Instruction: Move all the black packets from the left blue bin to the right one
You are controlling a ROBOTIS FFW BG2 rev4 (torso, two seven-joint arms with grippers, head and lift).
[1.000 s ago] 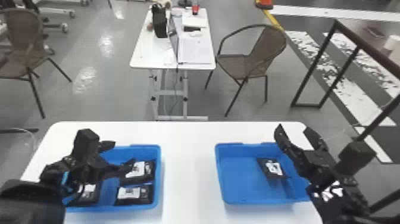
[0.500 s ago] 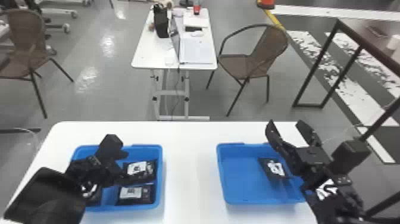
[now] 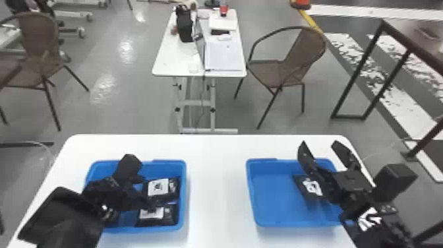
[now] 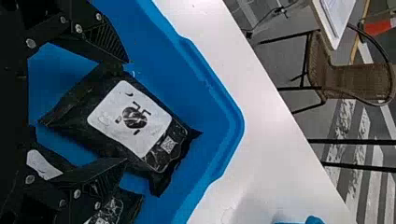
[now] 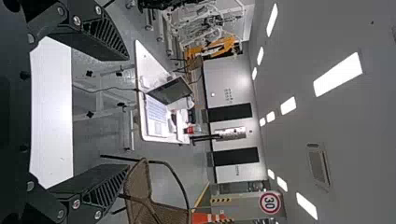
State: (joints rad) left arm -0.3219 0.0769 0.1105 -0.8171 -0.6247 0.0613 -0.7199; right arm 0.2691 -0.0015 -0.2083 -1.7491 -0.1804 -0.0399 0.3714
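Note:
In the head view my left gripper [image 3: 143,194] is low in the left blue bin [image 3: 183,198], beside a black packet [image 3: 159,187] with a white label; a second packet [image 3: 153,213] lies nearer the front. The left wrist view has the left gripper [image 4: 126,111] open, one finger on either side of a black packet [image 4: 130,119], with another packet [image 4: 110,212] partly behind a finger. One packet [image 3: 310,185] lies in the right blue bin [image 3: 251,194]. Over that bin's right side, my right gripper [image 3: 319,145] is raised; the right wrist view shows this gripper [image 5: 128,113] open, holding nothing.
White tabletop [image 3: 217,184] separates the two bins. Beyond the work table are a small desk [image 3: 174,59] with a laptop and papers, a brown chair [image 3: 296,62] and a dark metal frame [image 3: 356,72].
My left gripper has come down into the left bin, toward the packets on its right side. The right gripper has shifted slightly to the left, still raised.

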